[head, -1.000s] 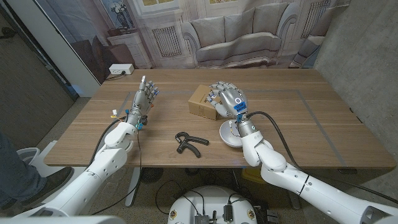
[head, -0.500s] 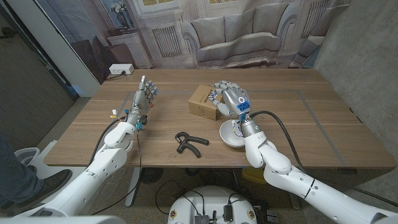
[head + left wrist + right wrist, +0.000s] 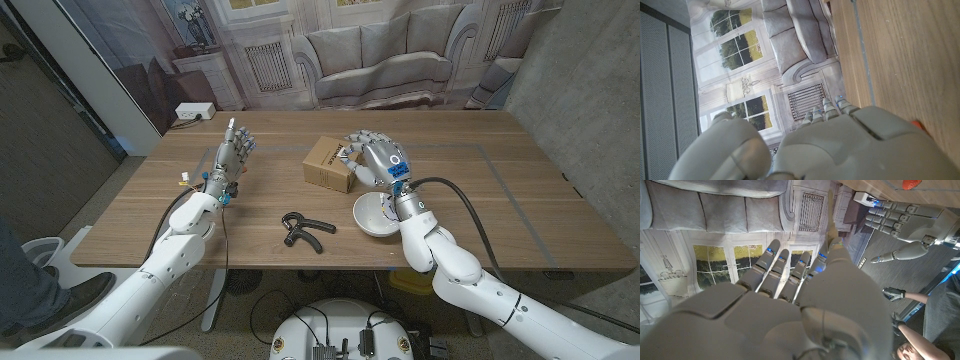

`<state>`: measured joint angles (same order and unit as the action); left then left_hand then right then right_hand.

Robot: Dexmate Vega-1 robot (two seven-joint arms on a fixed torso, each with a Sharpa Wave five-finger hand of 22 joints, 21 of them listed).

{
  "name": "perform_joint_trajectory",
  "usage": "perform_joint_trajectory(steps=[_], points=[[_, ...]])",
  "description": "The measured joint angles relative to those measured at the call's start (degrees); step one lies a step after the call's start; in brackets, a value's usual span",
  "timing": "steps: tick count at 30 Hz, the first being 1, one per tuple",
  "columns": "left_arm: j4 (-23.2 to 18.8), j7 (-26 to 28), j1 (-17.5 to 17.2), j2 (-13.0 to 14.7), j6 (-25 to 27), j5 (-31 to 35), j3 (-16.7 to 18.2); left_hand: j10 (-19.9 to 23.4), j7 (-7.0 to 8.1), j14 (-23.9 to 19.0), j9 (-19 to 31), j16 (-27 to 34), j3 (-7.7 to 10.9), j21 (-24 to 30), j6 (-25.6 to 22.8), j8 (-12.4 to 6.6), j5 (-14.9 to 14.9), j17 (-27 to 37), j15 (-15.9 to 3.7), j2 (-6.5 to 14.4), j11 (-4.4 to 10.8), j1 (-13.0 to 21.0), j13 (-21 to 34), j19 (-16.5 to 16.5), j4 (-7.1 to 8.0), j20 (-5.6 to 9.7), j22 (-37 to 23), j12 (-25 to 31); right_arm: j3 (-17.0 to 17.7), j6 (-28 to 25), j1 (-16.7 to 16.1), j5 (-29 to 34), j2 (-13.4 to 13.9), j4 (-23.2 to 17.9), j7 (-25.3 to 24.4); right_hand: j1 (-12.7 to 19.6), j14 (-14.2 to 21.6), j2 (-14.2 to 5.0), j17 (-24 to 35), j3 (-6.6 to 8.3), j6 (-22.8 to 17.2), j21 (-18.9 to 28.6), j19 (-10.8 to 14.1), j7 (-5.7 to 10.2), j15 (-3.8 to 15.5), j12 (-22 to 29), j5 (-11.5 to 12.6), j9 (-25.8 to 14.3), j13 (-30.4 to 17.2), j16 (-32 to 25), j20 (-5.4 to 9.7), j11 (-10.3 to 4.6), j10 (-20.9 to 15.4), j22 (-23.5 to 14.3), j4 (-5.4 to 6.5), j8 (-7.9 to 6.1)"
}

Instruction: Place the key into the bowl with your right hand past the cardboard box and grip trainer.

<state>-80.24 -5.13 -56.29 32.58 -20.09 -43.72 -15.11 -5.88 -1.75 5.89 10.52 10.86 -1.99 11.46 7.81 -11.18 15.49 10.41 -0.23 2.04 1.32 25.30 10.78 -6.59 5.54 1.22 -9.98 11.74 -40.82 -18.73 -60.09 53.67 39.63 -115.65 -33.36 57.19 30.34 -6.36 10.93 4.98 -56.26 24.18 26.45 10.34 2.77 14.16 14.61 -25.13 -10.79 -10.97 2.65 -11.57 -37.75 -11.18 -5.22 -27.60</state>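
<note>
Hovering: your right hand [image 3: 376, 160] hangs between the box [image 3: 327, 164] and the bowl [image 3: 376, 215].
Fingers: curled; you cannot tell whether they pinch anything.
Key: hidden.
Grip trainer [image 3: 303, 229]: lying near the bowl.

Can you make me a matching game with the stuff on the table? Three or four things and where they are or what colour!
Things:
1. cardboard box
2. bowl
3. grip trainer
4. left hand

Descriptions:
A. black, lying near the table's front edge
B. white, under the right arm's wrist
C. brown, beside the right hand
D. held level, fingers pointing forward, holding nothing

Pairs: 1-C, 2-B, 3-A, 4-D
</note>
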Motion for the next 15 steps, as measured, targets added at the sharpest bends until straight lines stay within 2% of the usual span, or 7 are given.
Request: perform_joint_trajectory(steps=[6, 11, 12, 15], points=[[-0.81, 0.63, 0.16, 0.46, 0.57, 0.61, -0.29, 0.0, 0.0, 0.0, 0.0, 0.0, 0.0, 0.0, 0.0, 0.0, 0.0, 0.0, 0.0, 0.07, 0.0, 0.07, 0.0, 0.0, 0.0, 0.0, 0.0, 0.0, 1.08, -0.68, -1.41, 0.2, 1.13, -2.26, 2.49, 0.16, 0.0, -0.15, 0.0, 0.0, 0.01, 0.0, 0.53, -0.01, 0.0, 0.0, 0.0, -0.26, 0.0, 0.0, 0.09, 0.0, 0.0, 0.0, 0.0, 0.02], [-0.81, 1.13, 0.16, 0.46, 0.88, 0.89, -0.29, 0.0, 0.0, 0.0, 0.0, 0.0, 0.0, 0.0, 0.0, 0.0, 0.0, 0.0, 0.0, 0.07, 0.0, 0.07, 0.0, 0.0, 0.0, 0.0, 0.0, 0.0, 2.0, -0.68, -2.7, 0.2, 1.86, -4.01, 2.49, 0.16, 0.0, -0.16, 0.0, 0.0, 0.02, 0.0, 0.53, -0.02, 0.0, -0.25, -0.22, -0.26, 0.0, 0.0, 0.09, 0.22, 0.22, 0.0, 0.0, 0.16], [-0.81, 1.22, 0.16, 0.46, 0.92, 0.93, -0.29, 0.0, 0.0, 0.0, 0.0, 0.0, 0.0, 0.0, 0.0, 0.0, 0.0, 0.0, 0.0, 0.07, 0.0, 0.07, 0.0, 0.0, 0.0, 0.0, 0.0, 0.0, 2.16, -1.24, -2.91, 0.56, 1.94, -4.26, 4.31, 0.23, 0.0, -0.23, 0.0, 0.0, 0.03, 0.0, 0.53, -0.03, 0.0, -0.44, -0.22, -0.26, 0.0, 0.0, 0.09, 0.22, 0.22, 0.0, 0.0, 0.16], [-2.12, 1.52, -0.47, 1.12, 1.14, 1.05, -0.31, 0.0, 0.0, 0.0, 0.0, 0.0, 0.0, 0.0, 0.01, 0.0, 0.0, 0.0, 0.0, 0.07, 0.0, 0.07, 0.0, 0.0, 0.0, 0.0, 0.0, 0.0, 2.78, -1.59, -3.8, 0.59, 2.22, -5.28, 5.01, 0.23, 0.0, -0.23, 0.0, 0.0, -0.09, 0.0, 0.52, 0.09, 0.0, -0.44, -0.22, -0.26, 0.0, 0.0, 0.09, 0.22, 0.22, 0.0, 0.0, 0.2]])
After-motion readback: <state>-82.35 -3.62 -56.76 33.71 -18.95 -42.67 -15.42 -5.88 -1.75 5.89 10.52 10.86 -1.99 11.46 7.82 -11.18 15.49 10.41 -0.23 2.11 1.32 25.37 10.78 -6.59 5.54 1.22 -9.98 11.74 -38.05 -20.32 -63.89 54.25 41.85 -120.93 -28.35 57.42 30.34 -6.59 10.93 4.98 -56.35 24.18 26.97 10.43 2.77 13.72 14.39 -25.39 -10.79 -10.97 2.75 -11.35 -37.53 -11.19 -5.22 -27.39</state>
